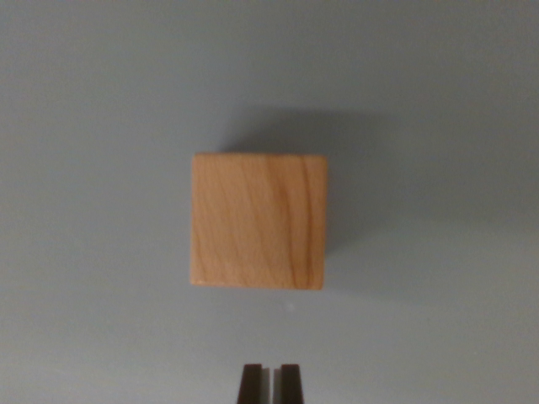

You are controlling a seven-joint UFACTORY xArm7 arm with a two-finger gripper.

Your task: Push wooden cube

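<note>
Pincer tips together below the wooden cube, apart from it.

You see only the pincer (269, 380) tips at the bottom edge, nearly closed with a thin slit between them; the rest is cut off. Above them, clear of contact, the wooden cube (258, 221) sits mid-frame on the grey table (93, 252), edges square to the view, no long axis, grain running up-down. Its sides seem hidden.

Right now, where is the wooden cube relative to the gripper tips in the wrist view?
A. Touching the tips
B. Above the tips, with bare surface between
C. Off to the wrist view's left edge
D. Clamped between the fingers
B: the wooden cube sits mid-frame, with a strip of grey surface separating it from the gripper at the bottom edge.
</note>
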